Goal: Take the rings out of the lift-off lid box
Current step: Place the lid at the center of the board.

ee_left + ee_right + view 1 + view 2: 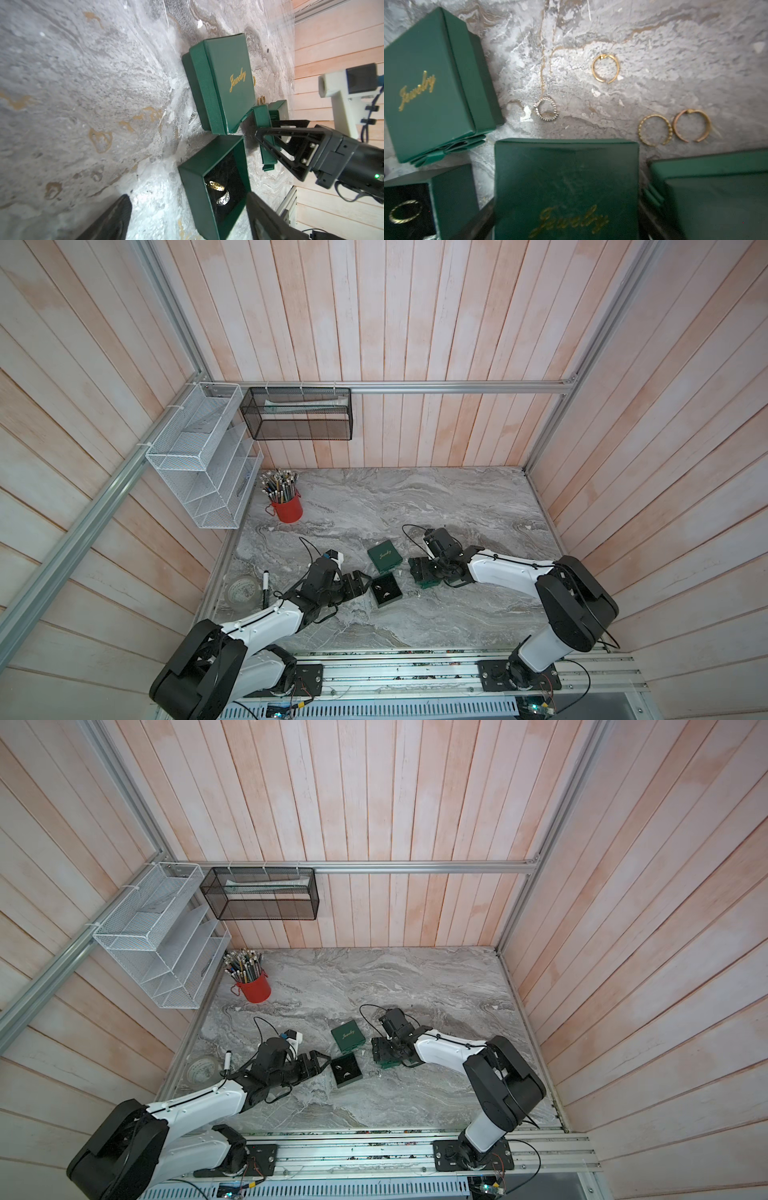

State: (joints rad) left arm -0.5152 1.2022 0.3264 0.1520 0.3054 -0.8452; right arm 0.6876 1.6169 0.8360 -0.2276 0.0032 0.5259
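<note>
1. Your left gripper: fingers spread wide, nothing between them, released.

2. Open box base: lid off, standing on the table just ahead of those fingertips, set toward one finger rather than centred in the gap.

3. Rings inside it: a gold-toned hoop and a stone-set silvery hoop, close together on the black lining. They were round, so there was no long axis to line up with. By my judgement you would need a pinch across one thin band, reaching down past the box wall.

4. Your right gripper: on the far side of the open box from the left one. A green lid filled the space between its jaws. It looked clamped, though the blurred wrist view left the contact unproven. The left arm was therefore the nearer and the free one.

5. Four loose hoops: out on the table, just beyond the held lid.

6. Closed box marked "Jewelry": ahead of and between both grippers.

7. Surface: grey marbled tabletop. Room: pale plank walls, with a red pencil pot well beyond the left gripper.
</note>
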